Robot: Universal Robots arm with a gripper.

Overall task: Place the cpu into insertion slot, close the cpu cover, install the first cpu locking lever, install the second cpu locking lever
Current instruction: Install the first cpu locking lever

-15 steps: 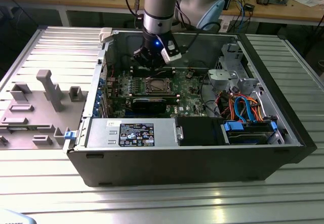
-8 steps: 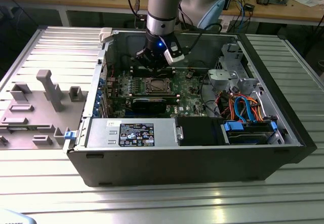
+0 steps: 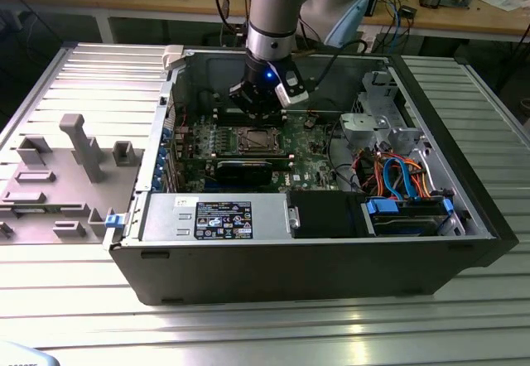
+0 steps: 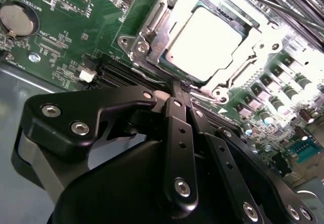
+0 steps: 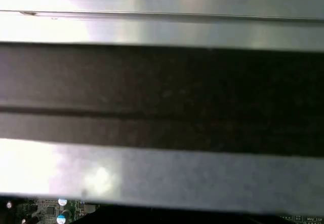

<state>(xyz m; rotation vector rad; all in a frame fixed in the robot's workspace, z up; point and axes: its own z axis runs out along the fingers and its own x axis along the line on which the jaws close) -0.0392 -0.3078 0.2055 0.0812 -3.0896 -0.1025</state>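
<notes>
We see the gripper (image 4: 178, 88) inside the open computer case (image 3: 464, 209), fingers drawn together and holding nothing, tip down at the far edge of the insertion slot (image 4: 152, 44). The cpu (image 4: 205, 41) lies flat in that slot, with the cpu cover (image 4: 260, 46) closed down around it (silvery frame, chip top showing through the opening). In the exterior view the arm (image 3: 277, 10) stands over the green motherboard (image 3: 310, 155), the case wall close behind it.
</notes>
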